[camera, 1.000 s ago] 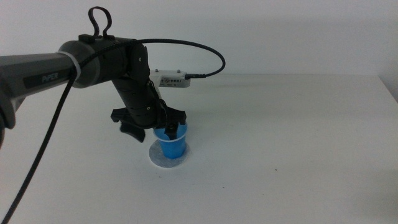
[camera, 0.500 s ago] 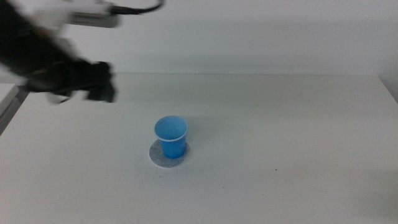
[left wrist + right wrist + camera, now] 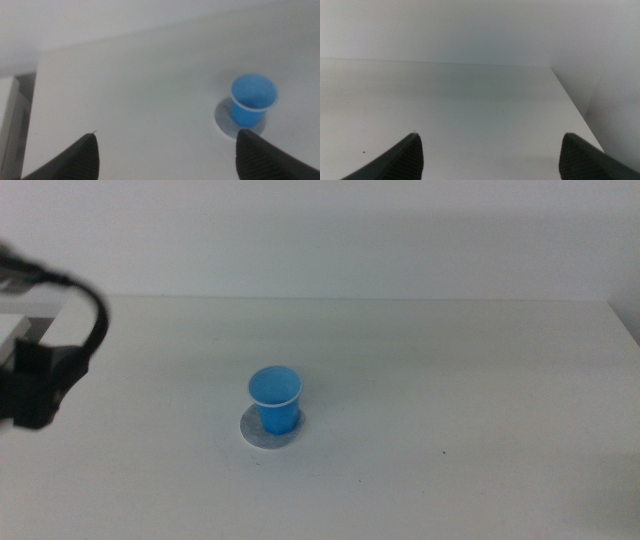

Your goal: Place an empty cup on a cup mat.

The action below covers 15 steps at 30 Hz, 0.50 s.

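A plain white tabletop (image 3: 450, 370) fills the scene, backed by a pale wall (image 3: 350, 230) along its far edge. A tiny dark speck (image 3: 445, 455) lies on the tabletop toward its near right.

The cup (image 3: 275, 400) is bright blue with a thin white rim and a lighter blue inside. Under the cup, the cup mat (image 3: 262, 436) is speckled grey, pale-edged. Around the cup, the bench (image 3: 450, 370) is plain white.
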Each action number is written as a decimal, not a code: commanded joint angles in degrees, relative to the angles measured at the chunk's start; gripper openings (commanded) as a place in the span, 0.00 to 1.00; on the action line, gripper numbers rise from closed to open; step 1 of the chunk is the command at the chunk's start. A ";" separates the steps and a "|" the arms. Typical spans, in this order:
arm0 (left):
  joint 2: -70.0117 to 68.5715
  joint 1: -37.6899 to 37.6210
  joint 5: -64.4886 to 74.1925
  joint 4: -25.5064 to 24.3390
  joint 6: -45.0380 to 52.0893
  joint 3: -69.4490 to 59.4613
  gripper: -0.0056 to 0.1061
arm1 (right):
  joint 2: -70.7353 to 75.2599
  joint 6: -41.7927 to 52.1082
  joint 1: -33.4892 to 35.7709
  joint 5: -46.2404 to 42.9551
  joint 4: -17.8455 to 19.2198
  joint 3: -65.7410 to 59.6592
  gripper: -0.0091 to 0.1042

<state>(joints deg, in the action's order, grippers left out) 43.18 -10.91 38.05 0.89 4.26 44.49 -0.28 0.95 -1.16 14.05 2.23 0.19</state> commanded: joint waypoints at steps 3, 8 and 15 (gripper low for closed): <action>-6.79 0.79 -9.90 -0.08 -1.79 -8.10 0.89 | 0.28 0.23 0.12 -0.38 0.39 -0.19 0.90; -20.56 5.34 -20.67 0.33 -1.91 -21.37 0.89 | 0.28 0.23 0.12 -0.38 0.39 -0.19 0.90; -33.91 7.45 -23.08 5.57 -3.42 -37.33 0.89 | 0.28 0.23 0.12 -0.38 0.39 -0.19 0.90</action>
<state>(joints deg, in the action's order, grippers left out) 12.10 -3.59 16.51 5.00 2.22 10.16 -0.28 0.95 -1.16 14.05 2.23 0.19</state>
